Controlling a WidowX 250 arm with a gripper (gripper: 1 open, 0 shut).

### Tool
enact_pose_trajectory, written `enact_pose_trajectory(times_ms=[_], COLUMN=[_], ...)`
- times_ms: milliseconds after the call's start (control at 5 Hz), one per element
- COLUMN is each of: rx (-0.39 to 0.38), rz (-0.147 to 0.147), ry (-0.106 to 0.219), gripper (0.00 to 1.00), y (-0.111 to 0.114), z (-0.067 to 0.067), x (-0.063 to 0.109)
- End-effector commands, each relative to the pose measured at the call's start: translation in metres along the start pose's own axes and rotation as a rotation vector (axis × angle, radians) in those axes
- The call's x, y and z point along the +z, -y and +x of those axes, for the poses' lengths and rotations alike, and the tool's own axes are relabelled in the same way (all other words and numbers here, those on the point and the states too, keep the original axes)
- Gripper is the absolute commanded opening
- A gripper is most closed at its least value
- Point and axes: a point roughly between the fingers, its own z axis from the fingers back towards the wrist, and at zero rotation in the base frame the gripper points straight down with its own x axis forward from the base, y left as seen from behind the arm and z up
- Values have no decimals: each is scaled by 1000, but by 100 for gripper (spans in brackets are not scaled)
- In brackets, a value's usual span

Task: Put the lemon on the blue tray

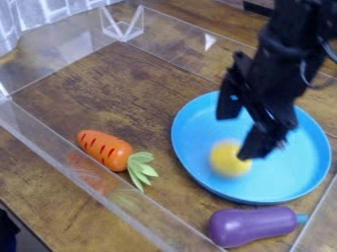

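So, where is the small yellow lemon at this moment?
The small yellow toy lemon lies on the large round blue plastic tray, in its lower-left part in the camera view, just below the open black claw and right of the orange toy carrot.

The arm (293, 49) is black all over, built of blocky, angular segments with a matte finish that catches only faint grey highlights. It widens into a chunky black gripper (250, 123) whose two jaws are thick, dark, slab-like prongs. The picture is blurred here, so no screws, cables or markings can be made out.
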Motion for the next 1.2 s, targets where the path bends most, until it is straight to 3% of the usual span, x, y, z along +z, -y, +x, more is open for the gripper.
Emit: enact_pose_trajectory(times_ms=[0, 400, 800, 1000], rx=[20, 29, 91, 95], rz=[-1, -15, -22, -19], ry=[50, 72, 44, 38], gripper=[100, 100, 100, 0], y=[-9, -17, -39, -40], z=[-1, 19, 12, 13], x=[9, -21, -24, -28])
